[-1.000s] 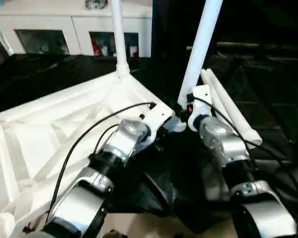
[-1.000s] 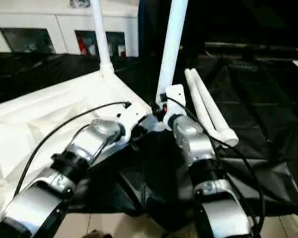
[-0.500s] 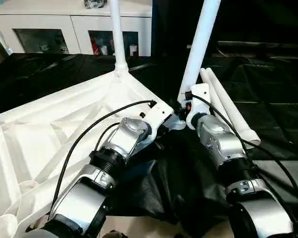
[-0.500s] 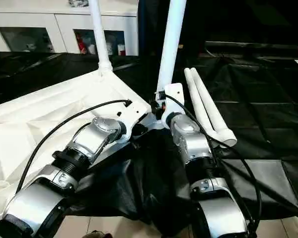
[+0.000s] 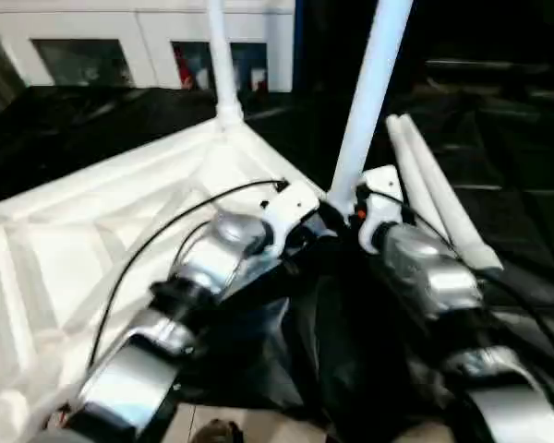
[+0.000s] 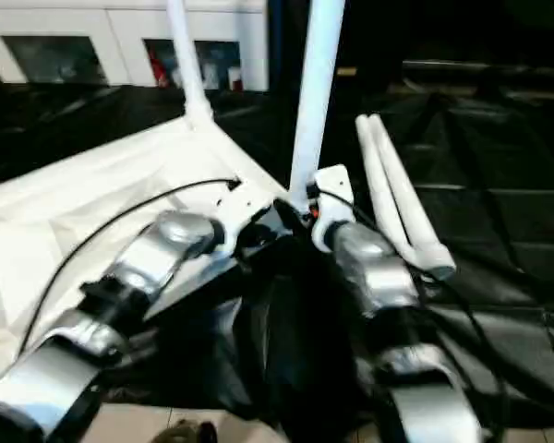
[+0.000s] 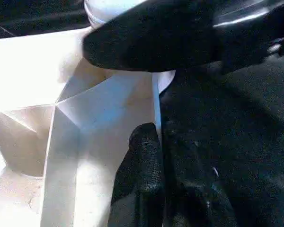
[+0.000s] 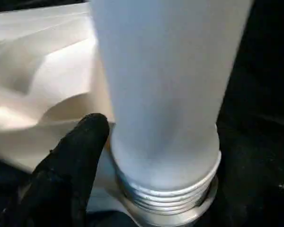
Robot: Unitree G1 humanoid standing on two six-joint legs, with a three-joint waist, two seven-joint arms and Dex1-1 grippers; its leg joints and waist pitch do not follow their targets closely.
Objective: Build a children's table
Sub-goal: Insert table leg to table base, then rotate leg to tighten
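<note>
Two legs (image 5: 369, 92) stand upright in the corner sockets of the upturned tabletop (image 5: 92, 231), one at the far corner at 12 o'clock, one at the near corner by both grippers. Two more legs (image 5: 439, 198) lie side by side on the black cloth (image 5: 517, 185) at 2 o'clock. The left gripper (image 7: 154, 142) is clenched on the tabletop's edge. The right gripper (image 8: 132, 156) stands at the near leg's threaded base with one finger (image 8: 75, 151) beside it; whether it grips I cannot tell.

The left gripper (image 7: 154, 156) pinches the tabletop (image 7: 85, 127) at its thin edge. Another black finger (image 7: 151, 38) crosses above.
</note>
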